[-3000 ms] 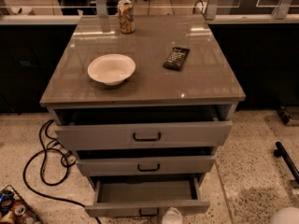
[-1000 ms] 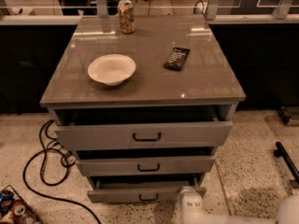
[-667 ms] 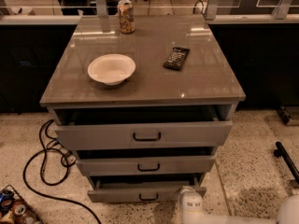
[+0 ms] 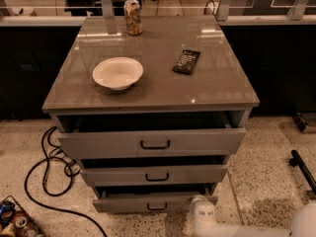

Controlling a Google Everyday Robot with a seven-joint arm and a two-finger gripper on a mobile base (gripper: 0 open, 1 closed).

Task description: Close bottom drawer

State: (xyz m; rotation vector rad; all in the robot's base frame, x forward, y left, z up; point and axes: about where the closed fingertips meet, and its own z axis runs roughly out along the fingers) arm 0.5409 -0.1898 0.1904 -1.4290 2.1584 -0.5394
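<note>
White arm point(image 4: 247, 228) comes in low from the right corner, along the floor. Gripper point(image 4: 199, 203) sits at the right end of the bottom drawer point(image 4: 133, 202), touching or just against its front panel; whether it is spread or pressed together, cannot tell. The bottom drawer is lowest in the grey cabinet point(image 4: 237, 118) and partly out, with a thin dark gap above its front and a small black handle point(image 4: 157, 207) near the middle. At the bottom left corner there is a tray of small coloured items point(image 4: 14, 221) on the speckled floor point(image 4: 269, 181). A black cable point(image 4: 43, 180) loops on the floor left of the cabinet. A black bar point(image 4: 302, 169) lies on the floor at right.

Above it, the middle drawer point(image 4: 118, 175) is also slightly out. The top drawer point(image 4: 103, 143) is out furthest, its interior dark.

On the cabinet top point(image 4: 158, 90): a white bowl point(image 4: 117, 73) front left, a flat black remote-like object point(image 4: 186, 61) to its right and apart from it, and a can point(image 4: 133, 17) upright at the back edge. Behind that, a railing with grey posts point(image 4: 224, 1).
</note>
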